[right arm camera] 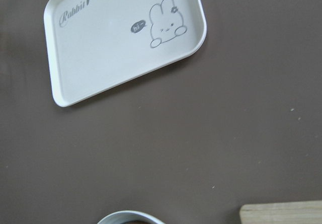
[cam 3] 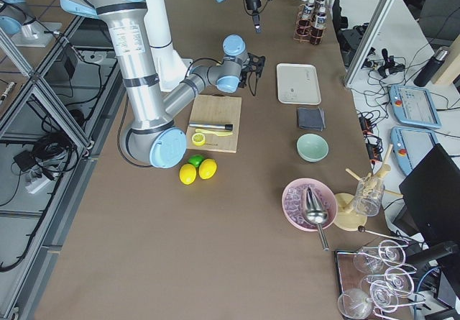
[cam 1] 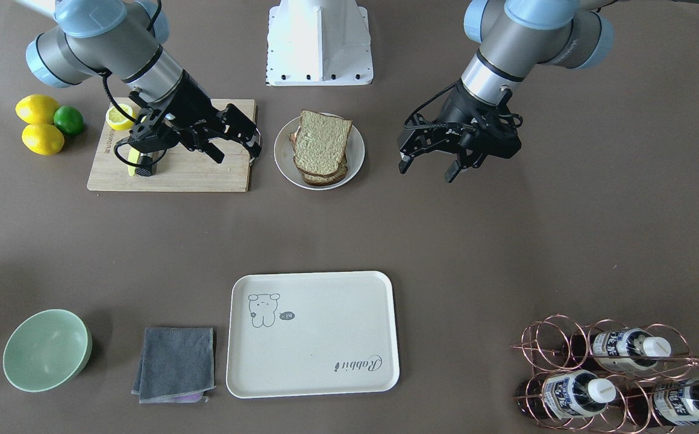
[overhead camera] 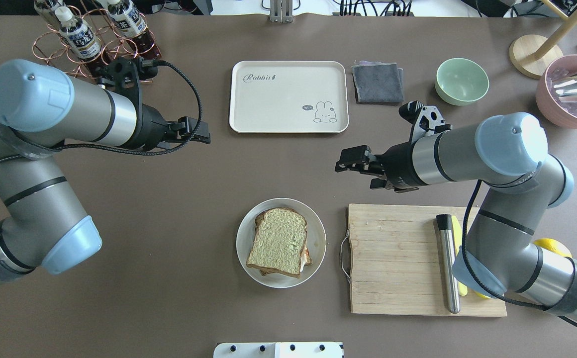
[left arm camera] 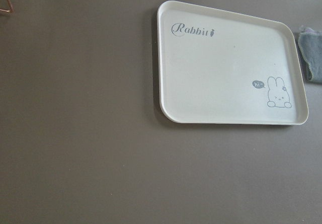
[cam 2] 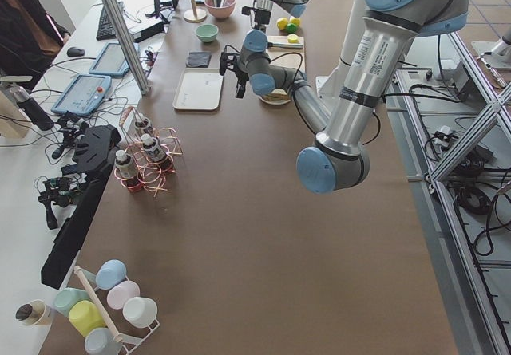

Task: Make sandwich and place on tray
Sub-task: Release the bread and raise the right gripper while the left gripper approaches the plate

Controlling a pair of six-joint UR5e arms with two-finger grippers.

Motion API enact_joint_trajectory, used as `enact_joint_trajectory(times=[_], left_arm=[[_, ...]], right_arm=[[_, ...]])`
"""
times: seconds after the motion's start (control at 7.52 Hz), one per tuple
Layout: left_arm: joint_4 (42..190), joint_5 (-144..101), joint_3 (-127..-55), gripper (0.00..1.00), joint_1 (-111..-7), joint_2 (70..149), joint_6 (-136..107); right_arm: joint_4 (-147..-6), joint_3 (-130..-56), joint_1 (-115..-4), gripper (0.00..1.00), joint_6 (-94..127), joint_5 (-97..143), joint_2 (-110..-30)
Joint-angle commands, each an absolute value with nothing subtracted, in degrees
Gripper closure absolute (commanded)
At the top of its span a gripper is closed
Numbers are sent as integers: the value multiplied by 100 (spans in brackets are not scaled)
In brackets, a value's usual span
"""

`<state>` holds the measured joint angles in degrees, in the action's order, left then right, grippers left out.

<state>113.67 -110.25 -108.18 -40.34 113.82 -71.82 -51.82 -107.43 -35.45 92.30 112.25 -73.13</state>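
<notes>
We see the sandwich (overhead camera: 277,239), two brown-crusted pale bread slices with a bit of white-and-orange egg at the edge. It sits on the round white plate (overhead camera: 245,233) at mid table, near the robot base. The flat cream rectangular tray (overhead camera: 278,102) with the "Rabbit" lettering lies on the far side, well apart from the plate.

The left gripper (cam 1: 429,170) hangs in the air left of the plate, jaws spread and holding nothing. The right gripper (cam 1: 236,150) hangs just right of the plate, by the bamboo cutting board (overhead camera: 398,258), fingers also apart and gripping nothing.

On the board we see a steel bar with a black end (overhead camera: 448,263) and a lemon half (cam 1: 119,116). Two whole lemons (cam 1: 42,138) and a lime (cam 1: 68,119) lie right of it.

Right of the tray are a folded grey cloth (overhead camera: 377,82), then a pale green bowl (overhead camera: 461,81). At the far left stands a copper wire rack (cam 1: 623,369) with capped bottles (overhead camera: 77,37).
</notes>
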Motion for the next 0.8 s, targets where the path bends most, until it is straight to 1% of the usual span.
enact_joint_trajectory(times=[0.0, 0.27, 0.4, 0.67], left_arm=[[11452, -10111, -11003, 2, -3115, 11399, -7960], [11443, -9128, -11100, 2, -2254, 11391, -8208], [11443, -8836, -11092, 2, -1946, 11391, -8392], [11443, -8483, -11057, 2, -1644, 11373, -8446]], right_arm=[[-6709, -10811, -4304, 0, 7629, 11608, -7357], [-7275, -10776, -4971, 0, 6396, 12143, -7609], [-7234, -10801, -5331, 0, 5798, 12277, -8003], [-7207, -10758, -5755, 0, 5248, 12052, -8270]])
